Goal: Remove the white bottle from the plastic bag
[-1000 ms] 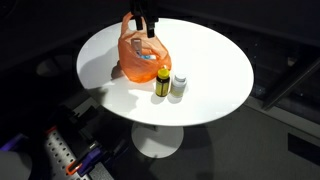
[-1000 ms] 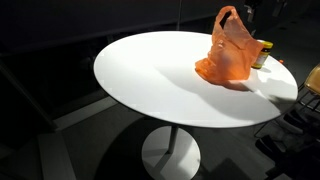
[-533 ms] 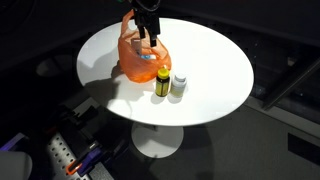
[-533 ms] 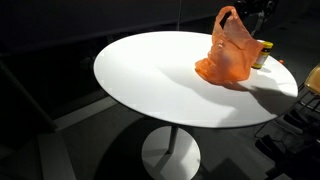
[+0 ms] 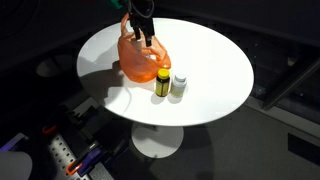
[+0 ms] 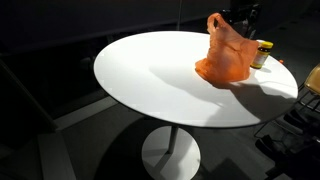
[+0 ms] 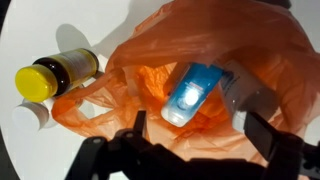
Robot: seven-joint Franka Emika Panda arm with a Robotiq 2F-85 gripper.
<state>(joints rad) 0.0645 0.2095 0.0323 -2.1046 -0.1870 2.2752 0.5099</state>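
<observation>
Wrist view: a blue tube (image 7: 190, 95) lies in the open mouth of a crinkled orange bag (image 7: 150, 45), with the claw (image 7: 200, 150) spread wide over it and gripping nothing.
The bag is thin, glossy film, creased and half see-through. Glare makes a white spot on the tube's smooth rounded blue body, and its label cannot be read. A grey shape (image 7: 245, 95) just beside it I cannot identify. The claw's fingers (image 7: 268, 140) are dark silhouettes, cut off at the bottom edge. Outside the bag, on the round white table (image 5: 215, 60), stand a brown bottle (image 5: 162, 82) with a yellow cap and a small white jar (image 5: 179, 85). In the wrist view the jar is partly hidden.
</observation>
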